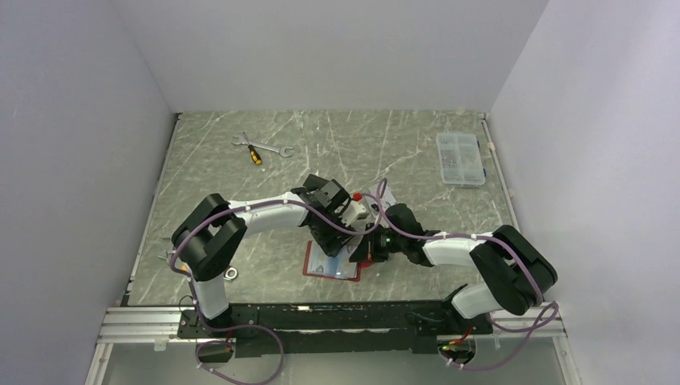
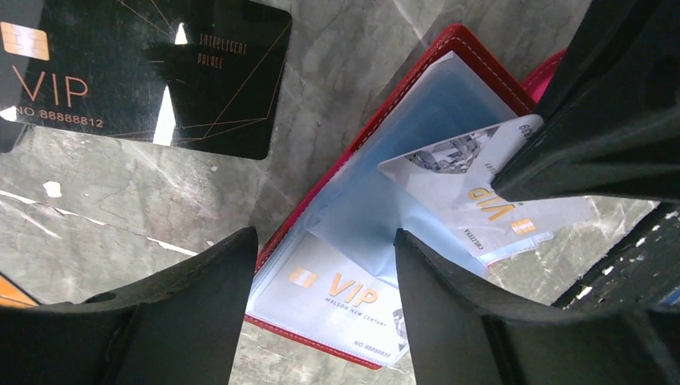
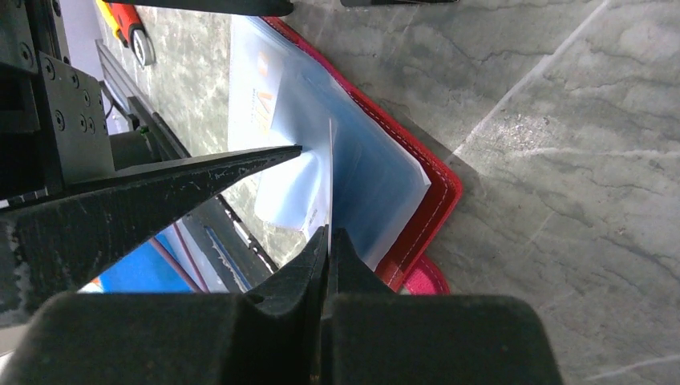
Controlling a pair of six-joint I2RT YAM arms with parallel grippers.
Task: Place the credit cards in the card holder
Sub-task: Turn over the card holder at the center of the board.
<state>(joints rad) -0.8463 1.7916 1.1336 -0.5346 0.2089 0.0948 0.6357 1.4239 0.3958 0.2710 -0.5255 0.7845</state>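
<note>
Over stitched red card holder [image 2: 446, 37], right gripper [image 3: 329, 234] pinching silver card [image 2: 453, 183], left gripper [image 2: 322, 237] wide.

Top camera high behind, looking down on whole table [image 1: 401, 152], wrist cameras close above, all sharing card holder [image 1: 325, 269]

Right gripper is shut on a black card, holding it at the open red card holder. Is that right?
Not black: the right gripper is shut on a silver-grey card at the open red card holder, as the left wrist view shows. The black card lies on the table.
</note>
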